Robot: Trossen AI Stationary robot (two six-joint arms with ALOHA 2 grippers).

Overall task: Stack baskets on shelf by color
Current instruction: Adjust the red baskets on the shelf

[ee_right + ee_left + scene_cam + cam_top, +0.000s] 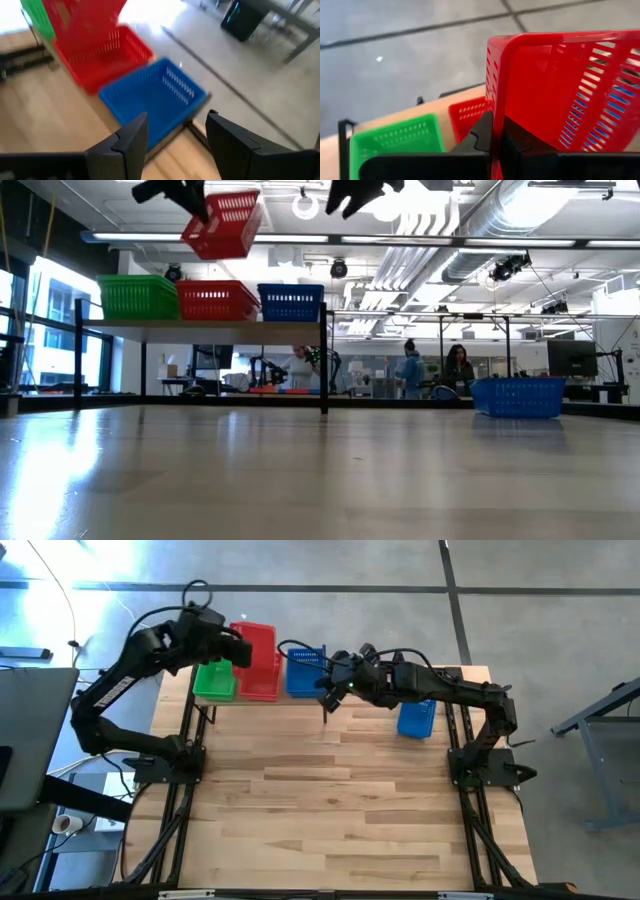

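Note:
The shelf [230,326] stands at the table's far left and bears a green basket [138,297], a red basket [217,301] and a blue basket [290,302] side by side on their bottoms. My left gripper [494,142] is shut on another red basket [226,225], held tilted high above the shelf's red one. To its right, my right gripper [175,135] hangs open and holds nothing, just to the right of the shelf's blue basket [152,102]. A second blue basket [417,719] sits on the tabletop at the far right. My left gripper pinches the rim of one wall [496,117] of the red basket, near a corner, with one finger on each side of the wall. The basket is lifted clear of the shelf and tilted, its opening turned partly sideways.
The wooden tabletop [340,810] in front of the shelf is bare planks. Black frame rails [175,810] run along both side edges by the arm bases. People stand in the room beyond the far edge [410,370].

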